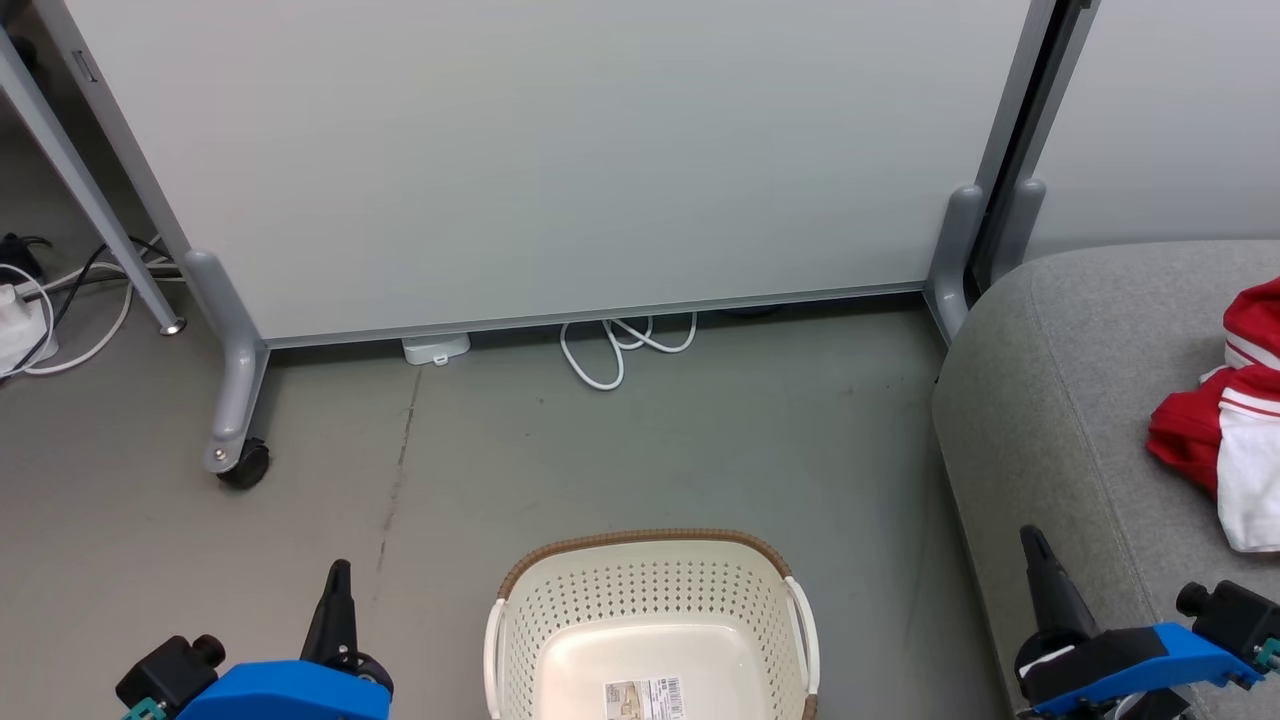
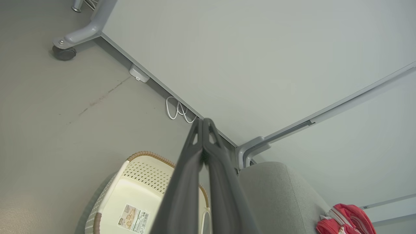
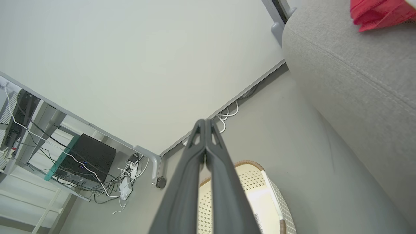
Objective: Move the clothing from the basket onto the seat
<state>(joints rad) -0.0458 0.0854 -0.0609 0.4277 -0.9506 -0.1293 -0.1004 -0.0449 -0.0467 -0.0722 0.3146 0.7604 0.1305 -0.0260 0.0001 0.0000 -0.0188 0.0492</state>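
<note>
The cream perforated basket (image 1: 650, 600) with a brown rim stands on the floor at the bottom centre, its inside bare except for a label; it also shows in the wrist views (image 2: 143, 182) (image 3: 256, 182). The red and white clothing (image 1: 1225, 420) lies bunched on the grey seat (image 1: 1060, 400) at the right (image 2: 341, 222) (image 3: 380, 13). My left gripper (image 1: 340, 572) is shut and holds nothing, left of the basket. My right gripper (image 1: 1030, 540) is shut and holds nothing, over the seat's left edge. Both pairs of fingers press together in the wrist views (image 2: 203, 122) (image 3: 204, 122).
A pale partition panel (image 1: 560, 150) on grey wheeled feet (image 1: 235, 440) stands behind the basket. White cables (image 1: 620, 350) loop beneath it. More cables and a power strip (image 1: 20, 320) lie at the far left. A desk with a black box (image 3: 87, 157) shows in the right wrist view.
</note>
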